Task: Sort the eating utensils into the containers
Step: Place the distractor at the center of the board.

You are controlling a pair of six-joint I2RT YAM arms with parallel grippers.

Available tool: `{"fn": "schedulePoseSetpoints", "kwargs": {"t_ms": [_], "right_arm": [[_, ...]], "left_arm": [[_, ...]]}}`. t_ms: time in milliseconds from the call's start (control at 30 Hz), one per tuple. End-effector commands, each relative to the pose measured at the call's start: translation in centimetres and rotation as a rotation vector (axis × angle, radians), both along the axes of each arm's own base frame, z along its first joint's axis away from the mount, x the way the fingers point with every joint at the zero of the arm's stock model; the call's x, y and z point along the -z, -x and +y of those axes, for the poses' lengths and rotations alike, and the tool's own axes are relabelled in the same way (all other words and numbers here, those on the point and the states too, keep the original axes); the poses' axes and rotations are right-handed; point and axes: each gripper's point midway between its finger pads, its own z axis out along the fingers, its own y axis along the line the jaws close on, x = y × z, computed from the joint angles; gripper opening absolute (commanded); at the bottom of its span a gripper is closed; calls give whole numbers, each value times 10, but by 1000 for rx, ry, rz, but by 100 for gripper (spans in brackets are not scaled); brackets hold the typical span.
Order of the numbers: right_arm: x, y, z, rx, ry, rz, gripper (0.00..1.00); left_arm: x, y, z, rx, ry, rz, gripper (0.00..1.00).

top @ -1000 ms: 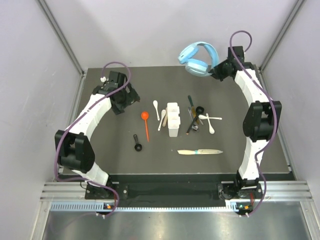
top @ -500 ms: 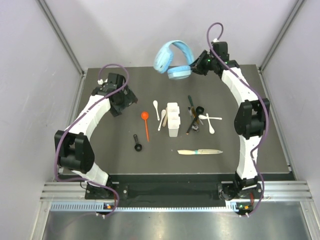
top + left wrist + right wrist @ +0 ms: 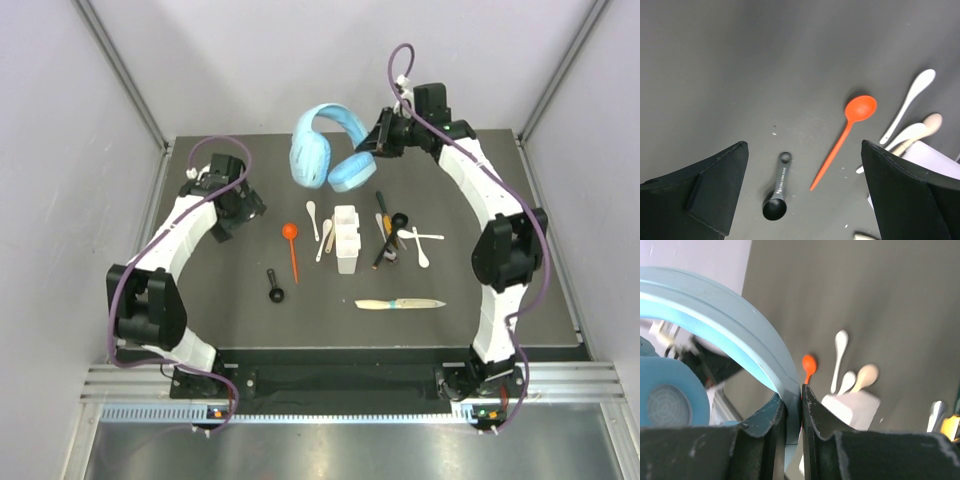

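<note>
**Headphones held aloft, cutlery not yet sorted**

The right gripper [image 3: 792,390] pinches the headband of the blue headphones [image 3: 325,158], holding them in the air over the far middle of the table [image 3: 200,300]. The left gripper [image 3: 804,145] hangs spread wide above the orange spoon [image 3: 845,137] and black scoop [image 3: 777,195] on the left. The cutlery lies around the white caddy [image 3: 346,238] at centre, with the knife [image 3: 400,303] nearer. This looks like clearing before sorting; next, the headphones need a spot away from the spoons. The heap [image 3: 392,235] right of the caddy overlaps too much to count, and the caddy's inside is too small to read.
</note>
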Motion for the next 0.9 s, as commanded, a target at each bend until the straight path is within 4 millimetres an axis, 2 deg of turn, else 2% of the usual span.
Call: {"fn": "schedulePoseSetpoints", "kwargs": {"t_ms": [0,167,200,233,267,333,400,500,533,633,867], "right_arm": [[-77,76,32,-221,-33,-167,0],[-66,131,50,-342,34,-130,0],[-54,139,49,-357,59,-116,0],[-53,146,44,-345,82,-111,0],[-34,153,41,-345,110,-66,0],[-23,165,29,-336,163,-51,0],[-2,181,24,-362,221,-16,0],[10,215,25,-420,293,8,0],[14,228,33,-455,309,8,0],[29,249,35,-486,357,30,0],[62,274,38,-540,474,28,0]], "left_arm": [[-11,8,18,-51,-23,-39,99],[-3,13,22,-47,-32,-13,99],[-1,14,22,-44,-31,-8,99],[0,14,22,-39,-32,-7,99],[2,15,22,-38,-33,0,99],[4,16,23,-31,-40,5,99],[5,18,25,-25,-51,8,99],[7,20,27,-21,-66,11,99],[9,22,27,-22,-65,17,99],[13,25,25,-25,-48,24,99],[16,32,27,-22,-55,39,99]]}}
